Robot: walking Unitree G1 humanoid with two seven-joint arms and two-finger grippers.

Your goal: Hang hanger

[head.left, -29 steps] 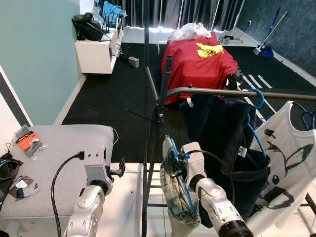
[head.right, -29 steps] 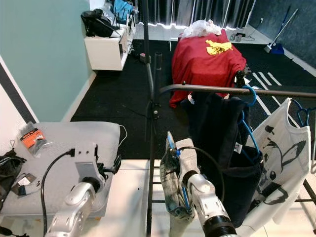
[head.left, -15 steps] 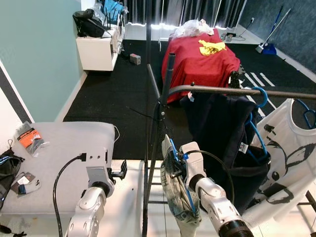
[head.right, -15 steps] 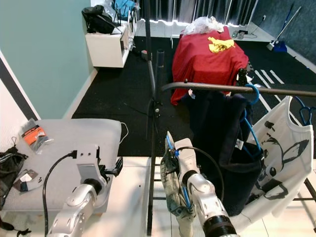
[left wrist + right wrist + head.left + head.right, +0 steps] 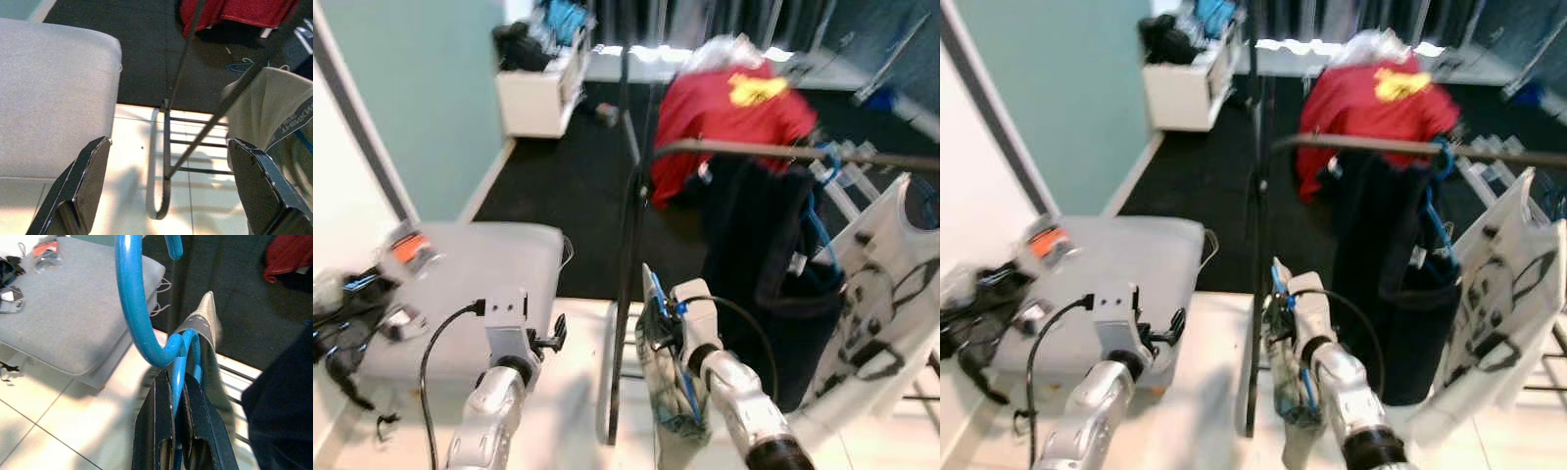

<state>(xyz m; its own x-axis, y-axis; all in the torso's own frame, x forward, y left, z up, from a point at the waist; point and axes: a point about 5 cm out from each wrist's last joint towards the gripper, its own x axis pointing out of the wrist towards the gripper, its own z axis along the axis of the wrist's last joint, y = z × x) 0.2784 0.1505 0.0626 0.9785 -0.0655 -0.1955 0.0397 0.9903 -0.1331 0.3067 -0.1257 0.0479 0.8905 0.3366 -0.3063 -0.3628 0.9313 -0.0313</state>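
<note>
1. Our right gripper clamps the blue hanger at its neck, low and near of the rail.
2. Left gripper spread, idle.
3. Hanger looks stiff, light; its draped garment soft, swingy.

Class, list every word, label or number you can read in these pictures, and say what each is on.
Grey band on the beige garment: white letters, too blurred to read.
White tag on the dark hanging garment: too small.
Orange packet on the grey cushion: blurred.
Nothing reads clearly.
</note>
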